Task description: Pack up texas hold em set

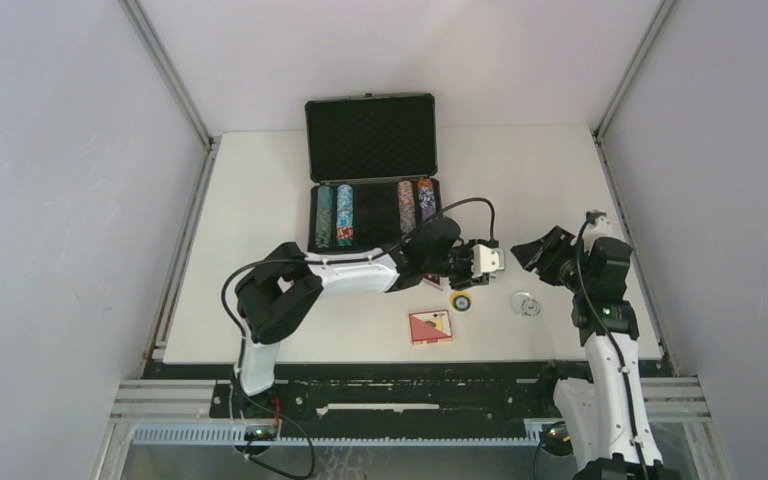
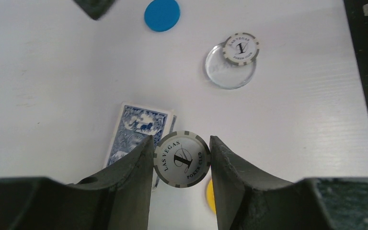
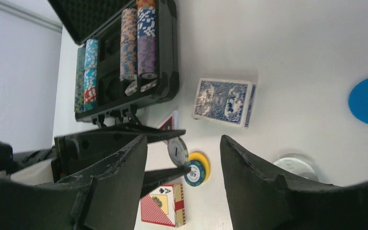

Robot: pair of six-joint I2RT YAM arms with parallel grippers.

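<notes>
The black briefcase lies open on the surface, well beyond the left jaws and off to their left, with its foam-lined lid raised. Rows of poker chips fill the slots at both sides of its tray.

The left jaws pinch a white poker chip by its edge. Its lettered face is turned up toward the wrist camera, and a finger touches it on each side. Right under these jaws a yellow chip lies flat, mostly hidden by the pinched chip and one finger. The blue card deck lies face down just ahead of the jaws, on the side of the left-hand finger as the wrist view shows it. The red card deck lies behind and below the jaws, toward the near edge of the surface.

Further ahead of the left jaws is a clear round disc, with a second white chip resting partly on its far rim. A blue round button lies further ahead again, apart from both.

The right jaws are spread and nothing is between their fingers. They face the left jaws, near them but not touching. In the right wrist view the pinched chip stands on edge straight ahead of the gap. The clear disc lies just beside the right-hand finger, and the blue button lies out past that finger.
</notes>
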